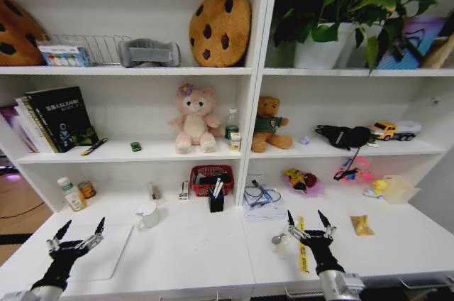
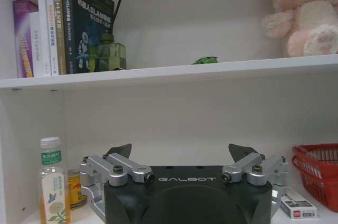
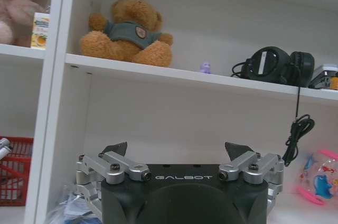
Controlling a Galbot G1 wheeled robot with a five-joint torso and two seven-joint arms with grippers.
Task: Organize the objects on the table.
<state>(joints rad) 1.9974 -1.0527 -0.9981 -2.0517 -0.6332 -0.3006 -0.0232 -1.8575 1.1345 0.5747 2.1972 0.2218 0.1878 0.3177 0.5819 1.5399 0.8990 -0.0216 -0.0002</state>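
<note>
From the head view, the left gripper (image 1: pixel 76 234) hovers over the near left of the long white desk top (image 1: pixel 213 251), high above a thin white flat slab (image 1: pixel 99 250) lying there, fingers spread wide and holding nothing. The right gripper (image 1: pixel 310 223) hangs above the near right of the desk, equally wide and empty, beside a small yellow strip (image 1: pixel 301 244). The tiny green toy car (image 1: pixel 135 146) sits on the middle shelf, left of the pink plush rabbit (image 1: pixel 193 118), with a black marker (image 1: pixel 93 146) lying by the dark books (image 1: pixel 60 118).

In the left wrist view the left gripper (image 2: pixel 179 154) stands fully open; the toy car (image 2: pixel 205 61) rests at the shelf's edge above it. It looks light and hard, likely to roll, so a pinch across its sides seems best.

In the right wrist view the right gripper (image 3: pixel 177 151) gapes open, empty, below the brown teddy bear (image 3: pixel 127 34) and black headphones (image 3: pixel 277 66).
</note>
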